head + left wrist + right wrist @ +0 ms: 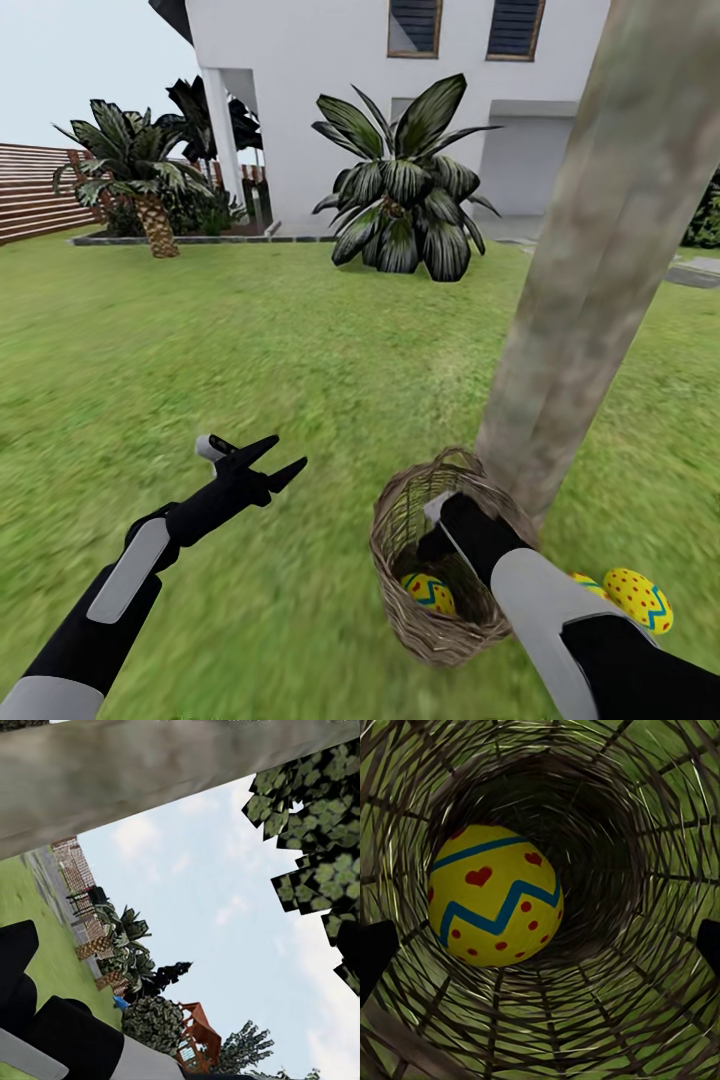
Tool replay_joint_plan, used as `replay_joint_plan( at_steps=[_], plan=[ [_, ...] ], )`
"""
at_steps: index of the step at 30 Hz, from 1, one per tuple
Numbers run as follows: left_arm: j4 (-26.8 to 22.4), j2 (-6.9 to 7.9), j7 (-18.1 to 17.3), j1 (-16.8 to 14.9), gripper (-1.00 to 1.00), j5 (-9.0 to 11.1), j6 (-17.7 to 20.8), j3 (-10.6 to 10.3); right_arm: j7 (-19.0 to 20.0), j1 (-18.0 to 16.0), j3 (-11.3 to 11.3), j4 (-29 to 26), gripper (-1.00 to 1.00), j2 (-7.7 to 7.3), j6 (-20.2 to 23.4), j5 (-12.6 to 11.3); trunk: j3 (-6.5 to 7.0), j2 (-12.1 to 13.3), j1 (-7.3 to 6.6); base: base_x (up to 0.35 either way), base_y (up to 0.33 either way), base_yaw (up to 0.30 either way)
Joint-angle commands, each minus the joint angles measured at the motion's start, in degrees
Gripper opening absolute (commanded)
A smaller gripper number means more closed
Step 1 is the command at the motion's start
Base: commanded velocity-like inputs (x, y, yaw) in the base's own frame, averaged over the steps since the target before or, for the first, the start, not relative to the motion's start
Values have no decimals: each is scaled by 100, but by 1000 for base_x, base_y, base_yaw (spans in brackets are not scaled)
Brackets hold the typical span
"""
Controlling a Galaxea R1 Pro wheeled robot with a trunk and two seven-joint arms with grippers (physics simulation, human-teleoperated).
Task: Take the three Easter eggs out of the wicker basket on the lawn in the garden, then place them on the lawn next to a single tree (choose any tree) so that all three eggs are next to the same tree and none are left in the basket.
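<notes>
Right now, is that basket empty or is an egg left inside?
Not empty. One egg lies inside the basket, seen past the right fingers. Another egg lies outside on the grass.

No readable txt, labels or nos. anywhere (egg [493, 897] has just dots, hearts & zigzag).

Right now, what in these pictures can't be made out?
- Head view: the right gripper is down in the wicker basket, so its jaws are hidden by the rim.
- Head view: a second egg on the lawn is mostly hidden behind the right arm.
- Head view: the tree top is cut off.
</notes>
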Motion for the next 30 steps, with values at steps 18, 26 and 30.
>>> replay_joint_plan(
  at_steps=[18, 26, 30],
  plan=[
    [2, 5, -8, -4, 100, 26, 24, -9, 95, -222, 25, 71, 100, 19, 36, 58, -405, -27, 45, 0, 0, 0],
    [2, 5, -10, -4, 100, 26, 24, -9, 311, -273, 27, 46, 100, 8, 31, 62, -582, -37, 65, 0, 0, 0],
    [2, 5, -10, -4, 100, 26, 24, -9, 355, -274, 28, 23, 100, 10, 23, 59, -670, -43, 76, 0, 0, 0]
  ],
)
